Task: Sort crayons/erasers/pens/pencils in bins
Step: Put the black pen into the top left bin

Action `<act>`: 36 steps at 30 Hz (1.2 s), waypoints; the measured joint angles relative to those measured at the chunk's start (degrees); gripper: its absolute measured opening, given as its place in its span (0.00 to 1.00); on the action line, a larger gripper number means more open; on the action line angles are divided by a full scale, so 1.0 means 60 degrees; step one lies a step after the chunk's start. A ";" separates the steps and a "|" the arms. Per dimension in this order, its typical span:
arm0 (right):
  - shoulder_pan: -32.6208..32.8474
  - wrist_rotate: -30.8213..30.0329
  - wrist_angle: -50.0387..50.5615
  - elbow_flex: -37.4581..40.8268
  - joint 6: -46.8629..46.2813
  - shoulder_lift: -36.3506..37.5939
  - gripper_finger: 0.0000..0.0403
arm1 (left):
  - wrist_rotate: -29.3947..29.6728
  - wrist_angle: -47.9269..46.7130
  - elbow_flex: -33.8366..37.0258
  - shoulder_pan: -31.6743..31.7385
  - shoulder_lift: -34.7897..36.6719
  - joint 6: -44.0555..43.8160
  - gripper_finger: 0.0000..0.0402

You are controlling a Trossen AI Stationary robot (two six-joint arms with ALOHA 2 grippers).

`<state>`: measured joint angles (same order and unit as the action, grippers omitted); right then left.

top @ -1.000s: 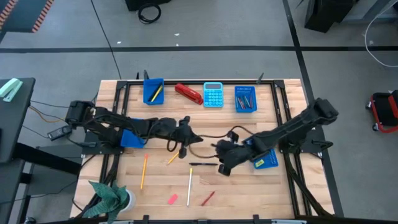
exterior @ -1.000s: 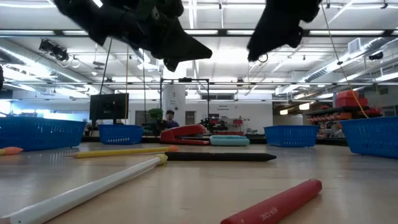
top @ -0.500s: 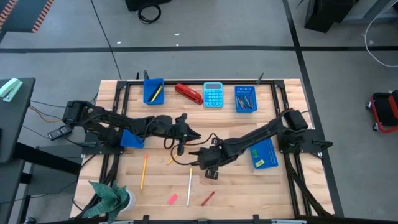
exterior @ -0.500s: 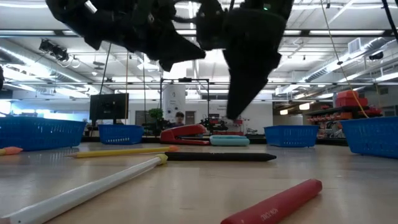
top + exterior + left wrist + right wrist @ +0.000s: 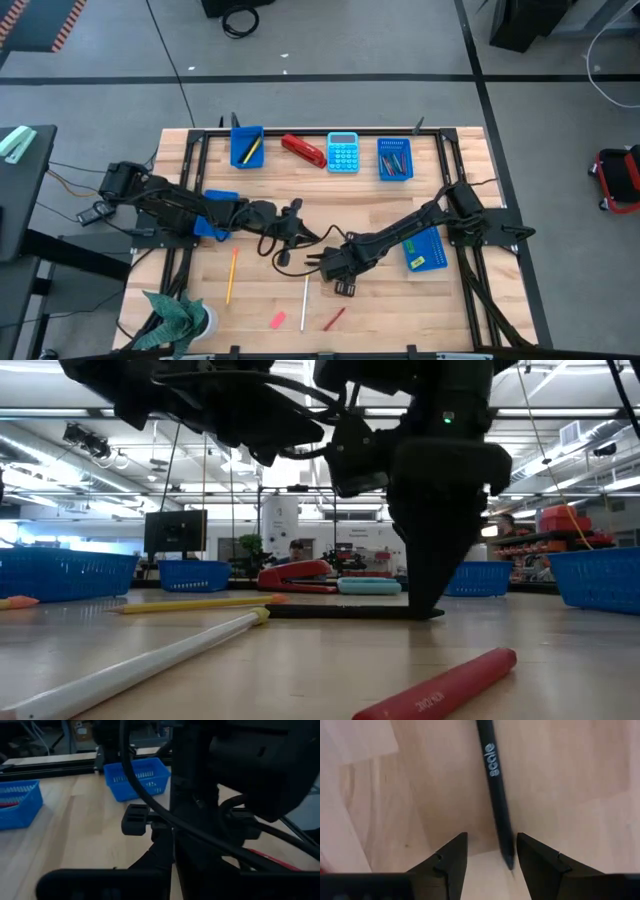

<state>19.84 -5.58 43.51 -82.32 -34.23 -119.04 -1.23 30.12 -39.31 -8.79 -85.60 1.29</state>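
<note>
Right gripper (image 5: 490,851) down at table centre, fingers (image 5: 451,855) spread wide on either side of the black pen (image 5: 496,800), the pen's tip lying on the wood in the gap and gripped by nothing. Left gripper (image 5: 290,232) hovering just toward ten o'clock of it, closed, with nothing seen in it. Elsewhere: white pencil (image 5: 305,300) at six o'clock of the right gripper with a red crayon (image 5: 334,318) beside it, orange pencil (image 5: 232,276) toward eight o'clock, blue bins (image 5: 245,146) along the twelve-o'clock edge.
</note>
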 joint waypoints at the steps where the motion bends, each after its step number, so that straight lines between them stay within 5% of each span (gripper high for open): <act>1: 0.0034 -0.0053 -0.0017 -0.0002 -0.0042 -0.0030 0.44 | 0.0000 -0.0003 0.0000 -0.0068 0.0000 0.0074 0.06; 6: 0.0057 -0.0056 -0.0041 -0.0029 -0.0269 -0.0163 0.40 | 0.0003 0.0008 0.0000 -0.0360 0.0000 0.0550 0.06; 20: -0.0187 0.0043 0.0007 -0.0011 0.0166 -0.0242 0.07 | -0.0015 -0.0140 -0.0004 -0.0057 0.0000 0.2141 0.05; 36: -0.0636 -0.1390 0.2649 0.0040 -0.0357 0.1504 0.07 | 0.0063 0.0210 -0.0011 0.0250 0.0425 0.2907 0.04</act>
<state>16.02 -13.92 59.41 -82.08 -36.37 -110.01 -0.86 31.38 -39.38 -7.29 -83.05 18.73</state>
